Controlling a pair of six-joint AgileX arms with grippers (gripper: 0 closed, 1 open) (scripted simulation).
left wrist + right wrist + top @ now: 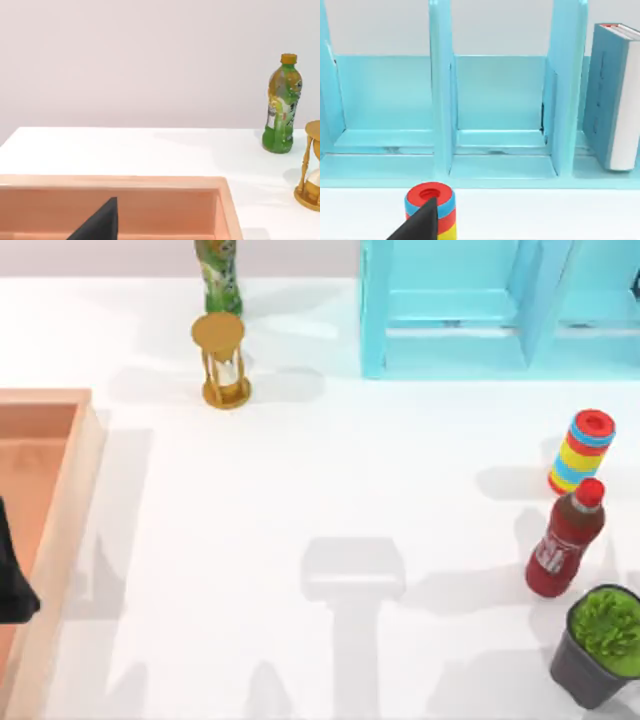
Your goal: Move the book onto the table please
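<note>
The book (615, 95), light blue with white page edges, stands upright in an end compartment of the turquoise shelf (495, 100). The shelf (450, 310) sits at the back right of the white table (300, 470). My right gripper (420, 222) shows as a dark tip low in the right wrist view, facing the shelf from some way off, well apart from the book. At the table's left, my left gripper (97, 227) hangs over the orange-brown tray (150, 182), and its dark body (15, 585) shows at the top view's left edge.
A gold hourglass (222, 360) and a green bottle (218, 275) stand at the back left. On the right are a striped ring stack (582, 452), a red bottle (566, 540) and a potted plant (600, 645). The tray (60, 490) lines the left edge.
</note>
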